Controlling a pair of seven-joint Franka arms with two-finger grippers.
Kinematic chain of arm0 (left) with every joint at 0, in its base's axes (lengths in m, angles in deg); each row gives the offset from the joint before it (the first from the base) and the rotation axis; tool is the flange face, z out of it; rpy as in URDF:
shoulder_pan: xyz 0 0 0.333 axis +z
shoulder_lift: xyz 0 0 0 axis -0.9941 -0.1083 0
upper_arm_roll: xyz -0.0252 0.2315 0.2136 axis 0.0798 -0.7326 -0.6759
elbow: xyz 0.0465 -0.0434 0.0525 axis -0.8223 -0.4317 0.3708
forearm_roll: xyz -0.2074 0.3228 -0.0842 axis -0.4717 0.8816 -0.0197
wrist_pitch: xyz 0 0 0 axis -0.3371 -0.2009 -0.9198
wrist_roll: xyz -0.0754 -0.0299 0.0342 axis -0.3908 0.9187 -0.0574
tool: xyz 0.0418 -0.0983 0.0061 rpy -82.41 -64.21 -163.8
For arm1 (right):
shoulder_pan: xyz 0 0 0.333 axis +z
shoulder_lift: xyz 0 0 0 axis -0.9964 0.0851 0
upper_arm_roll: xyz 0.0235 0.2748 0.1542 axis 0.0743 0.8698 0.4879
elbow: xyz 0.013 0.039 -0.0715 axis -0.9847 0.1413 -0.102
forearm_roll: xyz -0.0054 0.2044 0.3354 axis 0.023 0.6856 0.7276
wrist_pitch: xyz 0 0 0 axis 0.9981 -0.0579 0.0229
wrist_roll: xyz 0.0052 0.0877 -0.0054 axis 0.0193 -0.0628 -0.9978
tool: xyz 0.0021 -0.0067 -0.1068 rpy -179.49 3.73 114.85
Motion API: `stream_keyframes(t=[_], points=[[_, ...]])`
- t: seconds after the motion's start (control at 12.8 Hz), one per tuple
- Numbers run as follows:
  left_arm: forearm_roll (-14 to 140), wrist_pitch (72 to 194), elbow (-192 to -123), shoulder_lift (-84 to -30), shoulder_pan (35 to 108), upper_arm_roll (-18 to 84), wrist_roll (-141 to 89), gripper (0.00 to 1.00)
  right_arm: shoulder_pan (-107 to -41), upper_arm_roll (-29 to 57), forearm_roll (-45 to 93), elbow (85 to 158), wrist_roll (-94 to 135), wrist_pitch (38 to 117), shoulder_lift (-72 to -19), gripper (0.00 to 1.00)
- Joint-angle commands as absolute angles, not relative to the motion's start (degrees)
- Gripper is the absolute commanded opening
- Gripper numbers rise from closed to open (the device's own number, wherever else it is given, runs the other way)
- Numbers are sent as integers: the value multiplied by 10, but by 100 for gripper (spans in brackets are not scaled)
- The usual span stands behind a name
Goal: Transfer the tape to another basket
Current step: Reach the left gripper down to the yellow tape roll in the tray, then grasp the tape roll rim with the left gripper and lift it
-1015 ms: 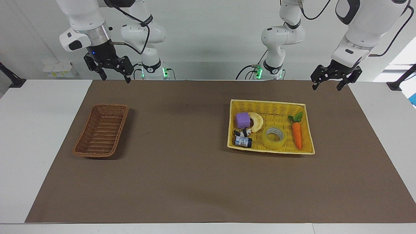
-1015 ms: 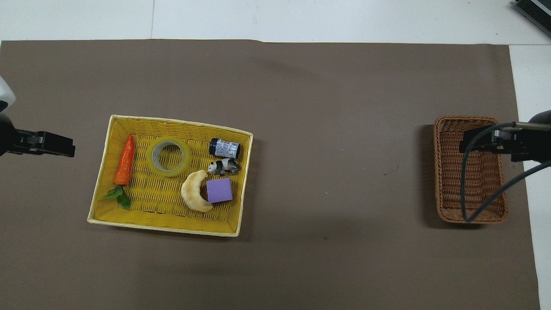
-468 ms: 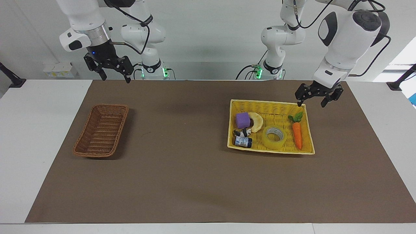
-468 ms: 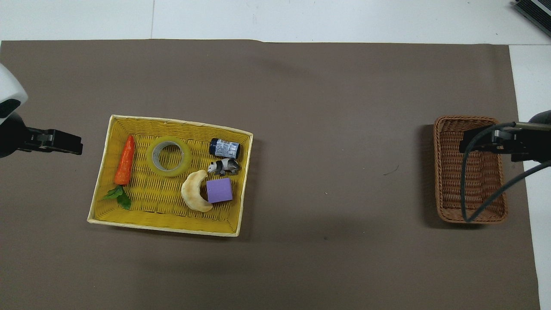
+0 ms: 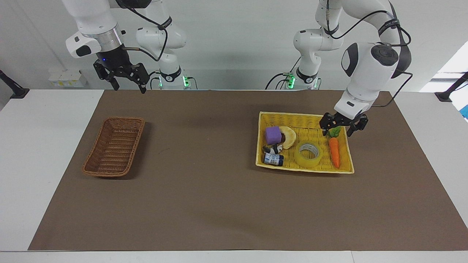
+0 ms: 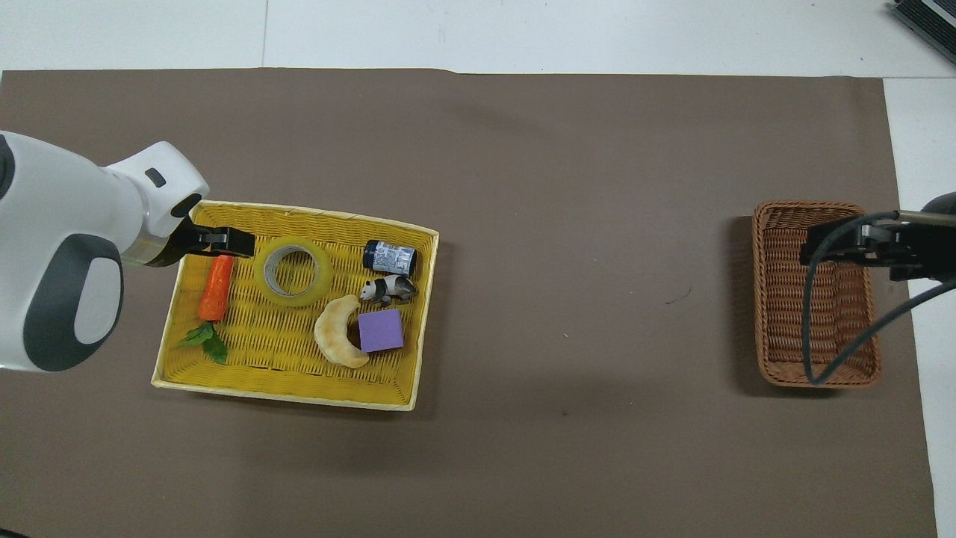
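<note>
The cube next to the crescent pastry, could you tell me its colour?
The cube is purple, clearest in the overhead view.

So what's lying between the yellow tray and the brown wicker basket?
Nothing: only bare brown mat lies between the yellow tray and the basket, clearest in the overhead view.

Tape (image 5: 308, 154) flanked closely by carrot (image 5: 334, 151) and bottle (image 5: 273, 159); bare mat (image 5: 204, 146) toward open brown basket (image 5: 114, 146)

Left tool (image 5: 339, 128) (lower) over yellow tray (image 5: 305, 117)
</note>
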State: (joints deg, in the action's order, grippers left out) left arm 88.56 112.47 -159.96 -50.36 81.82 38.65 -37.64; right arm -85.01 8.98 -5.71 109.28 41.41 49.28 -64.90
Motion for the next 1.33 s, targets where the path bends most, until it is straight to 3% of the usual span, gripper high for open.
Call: stream_keyframes(t=[0.0,0.39,0.47,0.55,0.62,0.7,0.78,1.01,1.25], points=[[881,1187,-1639,-528,802,379,-357,100,-856,89,-51,1092,410,501,-648,100],[881,1275,-1711,-556,797,379,-328,97,-856,89,-51,1092,410,501,-648,100],[881,1298,-1726,-557,797,379,-313,86,-856,90,-51,1092,410,501,-648,100],[881,1310,-1734,-560,795,379,-307,60,-856,89,-51,1092,410,501,-648,100],[881,1315,-1739,-563,790,379,-307,27,-856,90,-51,1092,410,501,-648,100],[881,1316,-1739,-563,787,379,-302,5,-856,89,-51,1092,410,501,-648,100],[881,1309,-1735,-563,787,379,-304,0,-856,89,-51,1092,410,501,-648,100],[881,1284,-1712,-565,787,379,-302,0,-856,89,-51,1092,410,501,-648,100],[881,1189,-1642,-559,795,378,-302,0,-856,89,-51,1092,410,501,-648,100]])
